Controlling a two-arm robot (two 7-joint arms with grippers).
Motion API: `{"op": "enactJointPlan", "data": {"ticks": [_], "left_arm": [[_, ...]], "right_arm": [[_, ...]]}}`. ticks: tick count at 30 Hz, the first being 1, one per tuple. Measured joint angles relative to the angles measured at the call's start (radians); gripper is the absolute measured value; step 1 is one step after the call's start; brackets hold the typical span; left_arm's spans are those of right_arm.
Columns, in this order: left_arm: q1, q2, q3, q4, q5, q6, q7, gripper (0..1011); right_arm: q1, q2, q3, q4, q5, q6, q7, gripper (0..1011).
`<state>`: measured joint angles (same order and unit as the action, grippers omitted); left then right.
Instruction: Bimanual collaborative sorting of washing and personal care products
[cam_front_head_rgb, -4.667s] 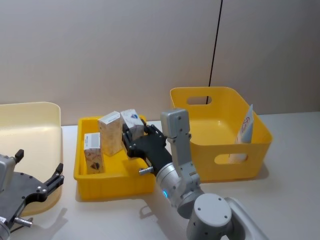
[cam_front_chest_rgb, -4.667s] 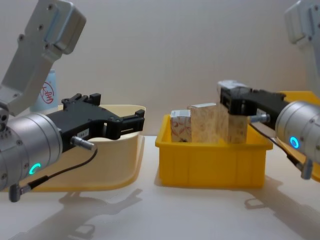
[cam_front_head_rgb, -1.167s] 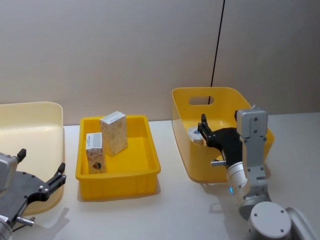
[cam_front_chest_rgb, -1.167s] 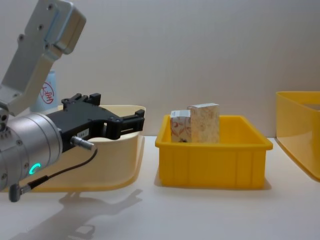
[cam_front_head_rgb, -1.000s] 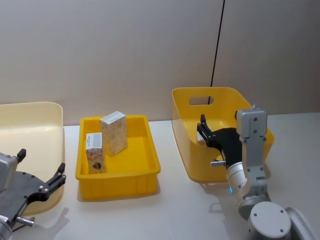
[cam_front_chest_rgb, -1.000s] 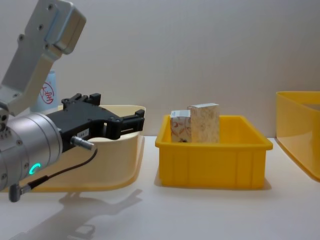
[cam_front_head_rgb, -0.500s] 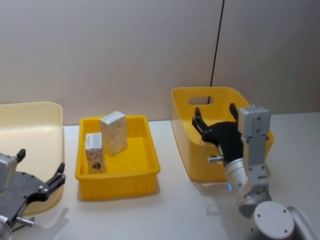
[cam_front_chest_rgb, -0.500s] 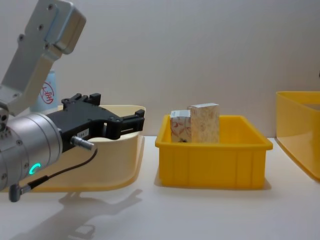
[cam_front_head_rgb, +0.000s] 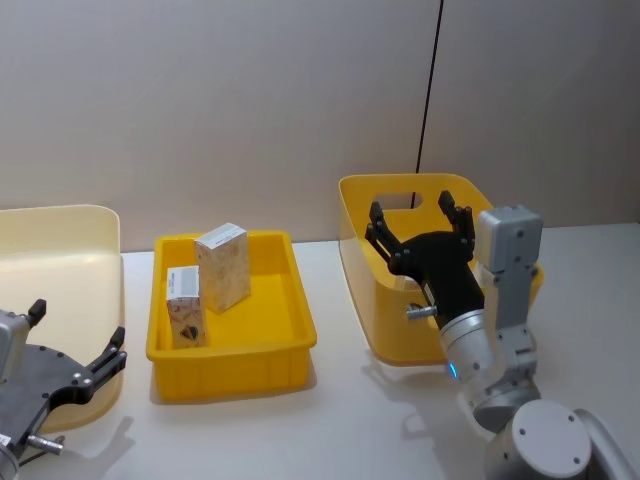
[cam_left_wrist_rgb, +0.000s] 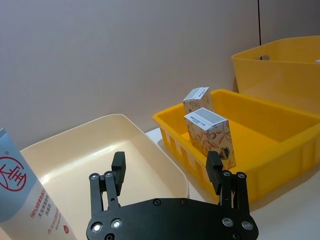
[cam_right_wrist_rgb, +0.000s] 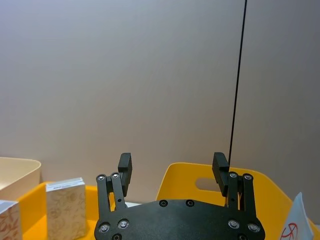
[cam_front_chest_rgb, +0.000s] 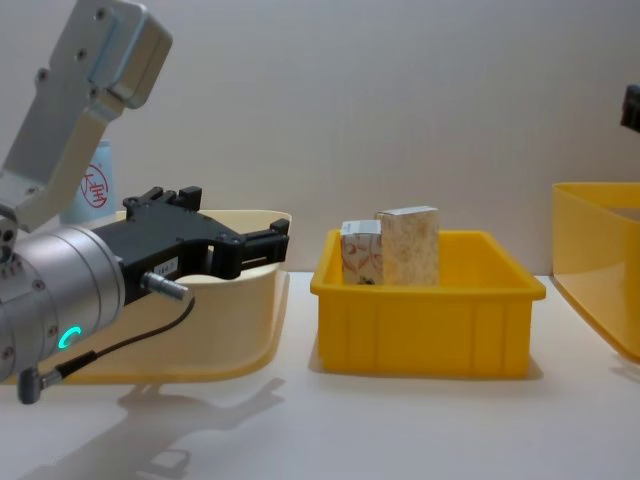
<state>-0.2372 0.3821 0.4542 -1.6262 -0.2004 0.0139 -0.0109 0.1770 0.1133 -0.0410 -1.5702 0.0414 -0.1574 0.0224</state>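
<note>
Two whitish cartons stand upright in the shallow yellow tray (cam_front_head_rgb: 290, 340): the taller carton (cam_front_head_rgb: 222, 266) toward the back, the shorter carton (cam_front_head_rgb: 184, 307) just beside it nearer the robot's left, close enough that I can't tell if they touch. Tubes: one light-blue tube (cam_left_wrist_rgb: 22, 195) with the red round logo leans in the pale cream bin (cam_left_wrist_rgb: 107, 150) on the left; a second tube tip (cam_right_wrist_rgb: 299, 220) pokes up at the deep yellow bin (cam_front_head_rgb: 385, 335) on the right. Count: 3 cartons, 2 tubes, 3 containers. Right gripper (cam_front_head_rgb: 411, 221) hangs above the deep bin's rim, fingers spread wide, holding nothing. Left gripper (cam_front_chest_rgb: 262, 242) hovers low by the cream bin's near edge, fingers also wide apart, empty. Risks, judged: the cartons sit tight together, so a wide grab for one could knock or drag the other; tall narrow cartons tip easily if a finger hits high on the side. The right arm swinging back to the tray could clip the deep bin's rim. The leaning tube could slide if the cream bin gets bumped by the left gripper.
</note>
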Motion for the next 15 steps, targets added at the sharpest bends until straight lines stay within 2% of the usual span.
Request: {"op": "enactJointPlan", "data": {"ticks": [6, 9, 12, 13, 15], "left_arm": [[0.0, 0.0, 0.0, 0.0, 0.0, 0.0, 0.0, 1003], [0.0, 0.0, 0.0, 0.0, 0.0, 0.0, 0.0, 1003], [0.0, 0.0, 0.0, 0.0, 0.0, 0.0, 0.0, 1003], [0.0, 0.0, 0.0, 0.0, 0.0, 0.0, 0.0, 1003], [0.0, 0.0, 0.0, 0.0, 0.0, 0.0, 0.0, 1003]], "right_arm": [[-0.026, 0.03, -0.026, -0.027, 0.032, 0.027, 0.006, 1001], [-0.053, 0.063, -0.051, -0.055, 0.067, 0.053, 0.012, 1001], [-0.065, 0.076, -0.064, -0.067, 0.083, 0.066, 0.015, 1001], [-0.082, 0.096, -0.08, -0.084, 0.105, 0.083, 0.019, 1001], [-0.094, 0.111, -0.092, -0.098, 0.121, 0.095, 0.022, 1001]]}}
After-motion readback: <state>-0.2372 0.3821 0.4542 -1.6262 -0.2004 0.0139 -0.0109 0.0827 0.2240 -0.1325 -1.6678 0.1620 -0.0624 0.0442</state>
